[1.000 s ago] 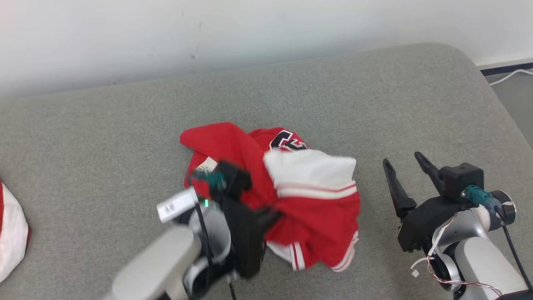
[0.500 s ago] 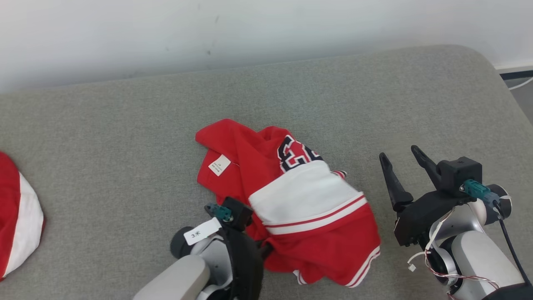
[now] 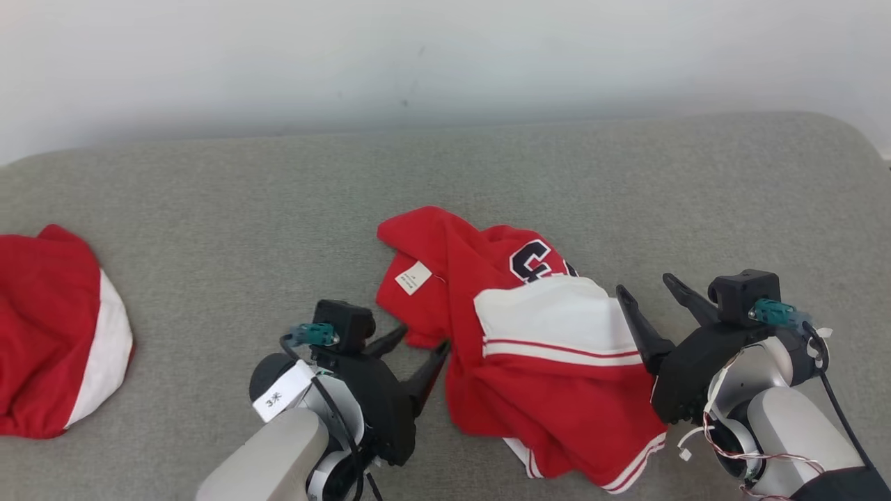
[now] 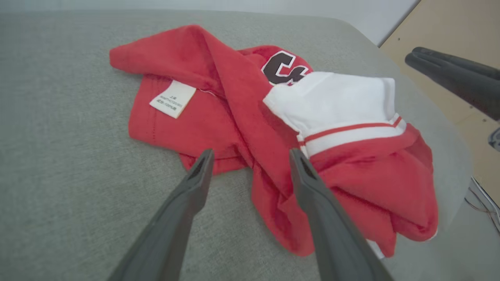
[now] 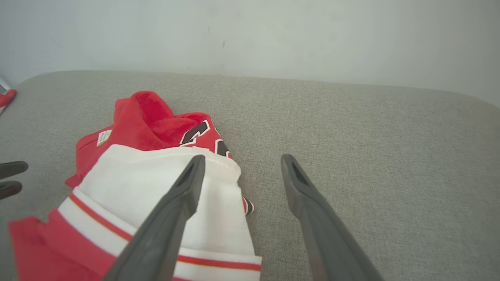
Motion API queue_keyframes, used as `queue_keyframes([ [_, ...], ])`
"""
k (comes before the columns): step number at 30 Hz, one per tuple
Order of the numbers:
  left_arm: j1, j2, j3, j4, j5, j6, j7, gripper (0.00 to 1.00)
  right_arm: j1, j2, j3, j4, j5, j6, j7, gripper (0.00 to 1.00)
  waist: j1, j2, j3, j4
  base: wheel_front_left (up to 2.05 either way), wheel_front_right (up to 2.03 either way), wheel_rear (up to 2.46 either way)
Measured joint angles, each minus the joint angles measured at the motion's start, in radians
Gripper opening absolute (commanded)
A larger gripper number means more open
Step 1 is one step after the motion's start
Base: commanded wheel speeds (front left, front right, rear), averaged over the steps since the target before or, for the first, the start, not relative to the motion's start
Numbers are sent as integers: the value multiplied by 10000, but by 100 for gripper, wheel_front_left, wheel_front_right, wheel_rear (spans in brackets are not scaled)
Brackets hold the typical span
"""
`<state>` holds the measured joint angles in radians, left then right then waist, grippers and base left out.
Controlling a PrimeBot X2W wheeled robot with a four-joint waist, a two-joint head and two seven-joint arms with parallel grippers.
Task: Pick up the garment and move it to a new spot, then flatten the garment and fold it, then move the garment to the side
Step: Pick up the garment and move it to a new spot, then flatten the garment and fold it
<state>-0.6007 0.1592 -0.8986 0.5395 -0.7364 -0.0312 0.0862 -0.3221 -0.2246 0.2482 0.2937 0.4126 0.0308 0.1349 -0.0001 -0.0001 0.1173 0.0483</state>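
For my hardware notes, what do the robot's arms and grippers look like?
The left gripper and right gripper are black, each with two long tapering dark fingers and a teal connector. Forearms are pale grey. The left carries a white label, the right thin red-white wires.

Counted two red-and-white garments: garment (image 3: 550,362) mid-couch, second garment (image 3: 49,334) at the far left. Counted two grippers: left gripper (image 3: 424,337), right gripper (image 3: 643,283), with two dark fingers (image 3: 640,327) each, four in all. Counted one white tag (image 3: 413,277), one black print (image 3: 532,261), one grey couch (image 3: 209,209), one wall (image 3: 445,56).
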Motion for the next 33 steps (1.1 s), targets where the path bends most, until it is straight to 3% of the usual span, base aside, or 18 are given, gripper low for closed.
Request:
queue_keyframes([
  [13, 960, 31, 422, -786, -6, 761, -1179, 100, -343, -88, 56, 1407, 297, 311, 769, 100, 1, 0, -390, 911, 0, 0, 0],
  [18, 1474, 353, 740, -1045, -21, 1041, -1616, 100, -654, -130, 46, 2010, 362, 370, 1045, 100, 0, 0, -513, 1205, 0, 0, 0],
  [30, 1887, 656, 1039, -1705, -46, 1202, -2027, 100, -989, -257, 42, 3235, 571, 410, 1822, 100, 0, 2, -530, 1760, 0, 0, 0],
  [31, 1894, 688, 1068, -1745, -46, 1204, -2027, 100, -1009, -219, 42, 3292, 635, 412, 1833, 48, 1, 1, -519, 1792, 0, 0, 0],
  [32, 1916, 734, 1103, -1778, -46, 1208, -2031, 100, -1064, -167, 71, 3375, 640, 443, 1866, 31, 0, 2, -508, 1816, 0, 0, 0],
  [33, 1945, 780, 1120, -1806, -48, 1266, -2038, 100, -1144, -134, 121, 3438, 639, 489, 1918, 0, 1, 1, -502, 1829, 0, 0, 0],
])
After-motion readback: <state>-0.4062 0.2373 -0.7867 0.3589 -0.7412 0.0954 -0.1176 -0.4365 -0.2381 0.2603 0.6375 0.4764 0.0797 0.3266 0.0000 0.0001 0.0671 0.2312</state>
